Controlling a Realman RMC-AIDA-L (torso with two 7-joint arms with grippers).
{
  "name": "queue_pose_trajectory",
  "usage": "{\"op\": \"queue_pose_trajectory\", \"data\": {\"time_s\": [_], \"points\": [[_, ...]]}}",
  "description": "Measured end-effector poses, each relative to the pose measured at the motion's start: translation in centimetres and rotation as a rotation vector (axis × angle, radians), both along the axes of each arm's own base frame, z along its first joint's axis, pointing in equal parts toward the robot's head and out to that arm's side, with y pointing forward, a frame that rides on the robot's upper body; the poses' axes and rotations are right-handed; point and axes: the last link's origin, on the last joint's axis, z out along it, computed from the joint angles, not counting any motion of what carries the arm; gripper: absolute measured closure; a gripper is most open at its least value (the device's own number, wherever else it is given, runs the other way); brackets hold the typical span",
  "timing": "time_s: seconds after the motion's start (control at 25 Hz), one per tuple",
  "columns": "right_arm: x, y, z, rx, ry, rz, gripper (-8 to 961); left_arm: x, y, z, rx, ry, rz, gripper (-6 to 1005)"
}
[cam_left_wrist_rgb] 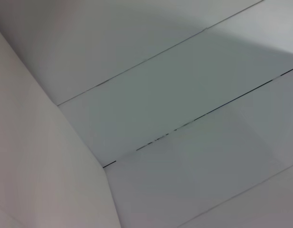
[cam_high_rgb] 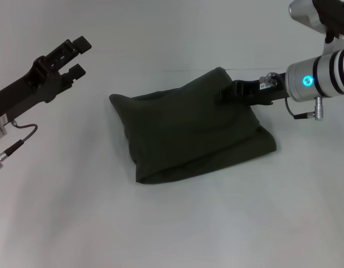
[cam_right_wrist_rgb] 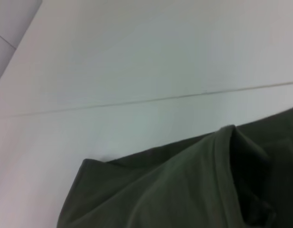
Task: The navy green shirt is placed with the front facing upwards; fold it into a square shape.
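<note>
The navy green shirt [cam_high_rgb: 188, 131] lies folded into a rough square on the middle of the white table, plain dark side up; no lettering or label shows. My right gripper [cam_high_rgb: 228, 92] reaches in from the right and is part open at the shirt's far right corner, which peaks up a little. The right wrist view shows the shirt's fabric and a stitched hem [cam_right_wrist_rgb: 184, 190] close up. My left gripper [cam_high_rgb: 78, 56] is open and empty, raised above the table to the left of the shirt, well apart from it. The left wrist view shows only white panels.
The white table [cam_high_rgb: 172, 234] runs all around the shirt. A thin seam line [cam_right_wrist_rgb: 137, 101] crosses the surface behind the shirt. White panels with dark seams [cam_left_wrist_rgb: 193, 118] fill the left wrist view.
</note>
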Motion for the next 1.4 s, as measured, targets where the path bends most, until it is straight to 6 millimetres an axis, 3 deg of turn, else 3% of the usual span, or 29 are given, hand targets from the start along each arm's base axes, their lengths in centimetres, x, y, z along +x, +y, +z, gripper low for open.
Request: {"op": "queue_pose_trajectory", "data": {"time_s": [0.2,0.28,0.52,0.68,0.96,1.16,1.4], "points": [[-0.1,0.0,-0.1,0.000,-0.001,0.003,398,-0.1,0.1,0.0,0.003,0.002,0.006,53],[0.0,0.0,-0.1,0.000,-0.001,0.002,634,-0.1,0.1,0.0,0.003,0.003,0.007,53],[0.1,0.0,0.0,0.006,0.004,-0.003,829,-0.2,-0.1,0.0,0.001,0.001,0.008,53],[-0.3,0.2,0.4,0.015,0.014,0.007,879,-0.3,-0.2,0.0,0.002,-0.002,0.011,52],[-5.3,1.8,2.5,0.053,0.066,0.139,891,-1.0,-0.5,0.6,0.027,-0.020,0.031,52],[-8.0,2.5,1.5,0.050,-0.003,0.228,891,-1.4,-0.8,0.8,0.036,-0.027,0.041,53],[-8.5,2.7,0.3,0.043,-0.065,0.247,890,-1.5,-1.0,1.0,0.042,-0.034,0.045,53]]}}
